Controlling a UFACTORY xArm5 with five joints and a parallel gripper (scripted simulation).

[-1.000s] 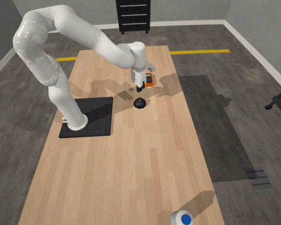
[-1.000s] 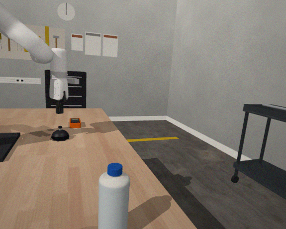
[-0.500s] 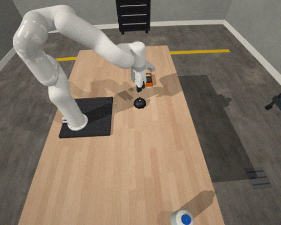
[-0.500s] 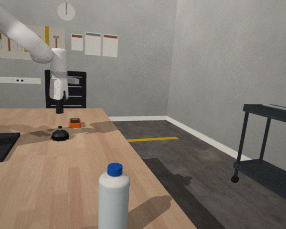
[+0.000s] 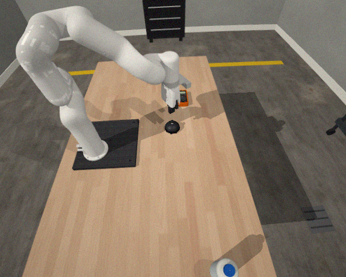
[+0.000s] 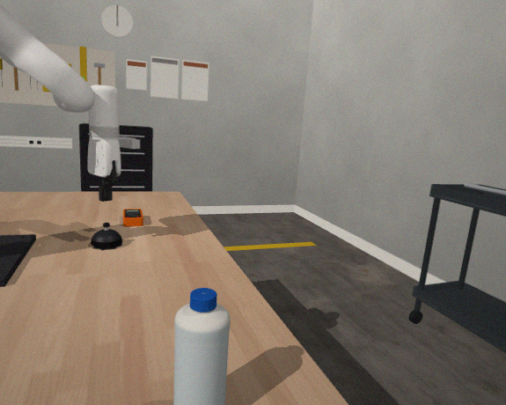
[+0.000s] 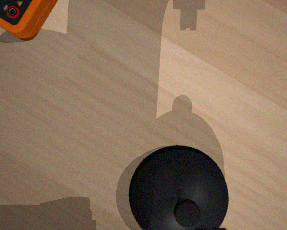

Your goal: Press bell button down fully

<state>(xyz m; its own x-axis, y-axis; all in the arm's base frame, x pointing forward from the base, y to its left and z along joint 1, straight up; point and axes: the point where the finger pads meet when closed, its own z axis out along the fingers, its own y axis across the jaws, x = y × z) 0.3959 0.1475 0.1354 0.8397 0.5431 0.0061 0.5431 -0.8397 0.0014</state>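
Observation:
The black dome bell point(image 5: 171, 126) sits on the wooden table, with its small button on top standing up. It also shows in the side view point(image 6: 106, 238) and at the bottom of the wrist view point(image 7: 179, 189), where the button point(image 7: 188, 212) is plain. My gripper point(image 5: 171, 110) is shut and empty. It hangs well above the bell, clear of the button, as the side view point(image 6: 105, 194) shows. The fingers are not in the wrist view.
An orange device point(image 5: 183, 97) lies on the table just behind the bell, also in the side view point(image 6: 133, 217) and the wrist view point(image 7: 21, 16). A white bottle with a blue cap point(image 6: 201, 346) stands near the table's front edge. The black arm base plate point(image 5: 109, 144) is left of the bell.

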